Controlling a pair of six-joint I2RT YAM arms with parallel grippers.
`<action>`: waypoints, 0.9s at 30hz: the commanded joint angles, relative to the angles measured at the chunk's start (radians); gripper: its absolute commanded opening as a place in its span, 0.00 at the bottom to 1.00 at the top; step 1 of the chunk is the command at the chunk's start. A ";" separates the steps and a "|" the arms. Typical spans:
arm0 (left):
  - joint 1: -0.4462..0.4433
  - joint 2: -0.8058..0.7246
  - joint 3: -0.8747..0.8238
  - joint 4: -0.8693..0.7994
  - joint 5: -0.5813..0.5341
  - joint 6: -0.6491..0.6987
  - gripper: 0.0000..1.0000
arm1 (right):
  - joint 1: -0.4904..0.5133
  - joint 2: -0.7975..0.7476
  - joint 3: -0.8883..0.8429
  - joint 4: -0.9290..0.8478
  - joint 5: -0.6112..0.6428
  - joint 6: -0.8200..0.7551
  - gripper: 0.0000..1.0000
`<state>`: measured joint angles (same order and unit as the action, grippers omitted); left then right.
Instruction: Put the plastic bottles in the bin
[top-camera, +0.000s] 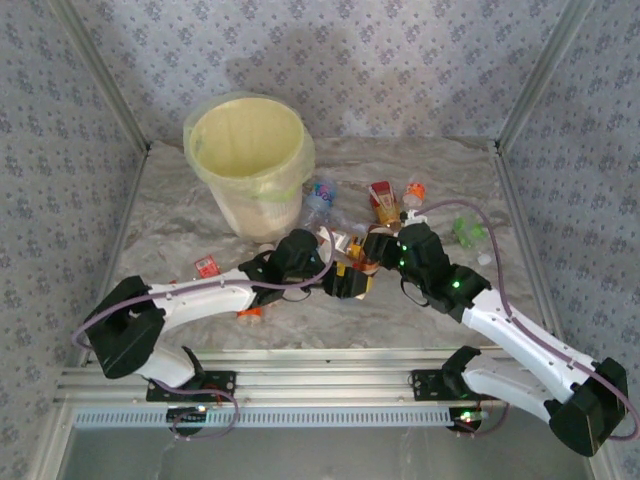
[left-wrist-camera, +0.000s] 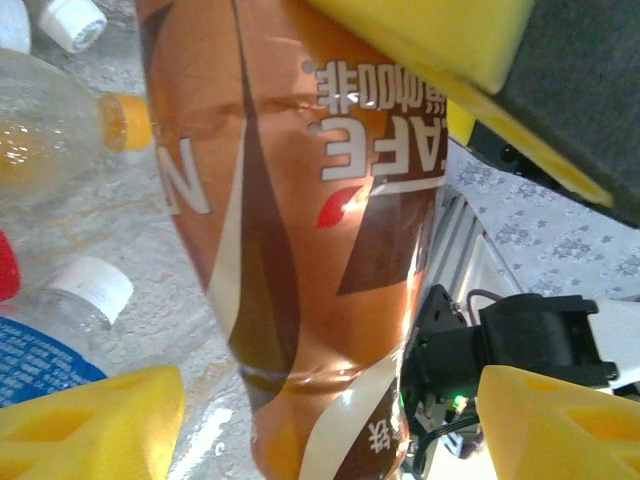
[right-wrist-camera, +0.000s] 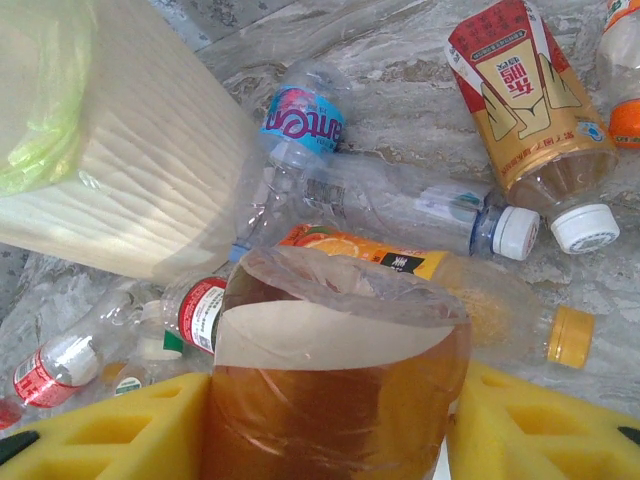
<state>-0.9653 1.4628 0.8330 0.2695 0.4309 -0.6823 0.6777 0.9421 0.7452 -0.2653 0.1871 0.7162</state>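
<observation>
- Near the middle of the table, your right gripper clamps the brown bottle on both sides.
- Your left gripper stands open around this bottle, not touching.

Pale grey-lilac wallpaper with a small flower print is covering the walls. Aluminium posts are running up the back corners. A grey-white marbled sheet is lying over the table, and an aluminium rail is edging its near side. Soft light is casting a faint shadow on the back wall.
</observation>
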 joint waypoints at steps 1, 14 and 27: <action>-0.009 0.016 0.054 0.058 0.059 -0.010 0.74 | 0.009 -0.015 0.036 -0.014 0.010 -0.013 0.59; -0.016 0.053 0.087 0.011 0.076 0.010 0.65 | 0.013 -0.024 0.039 -0.015 0.020 -0.014 0.58; -0.016 0.075 0.109 -0.052 0.034 0.028 0.63 | 0.012 -0.032 0.047 -0.020 0.026 -0.019 0.58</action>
<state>-0.9718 1.5265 0.9077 0.2390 0.4706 -0.6785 0.6834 0.9298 0.7586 -0.2737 0.1986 0.7124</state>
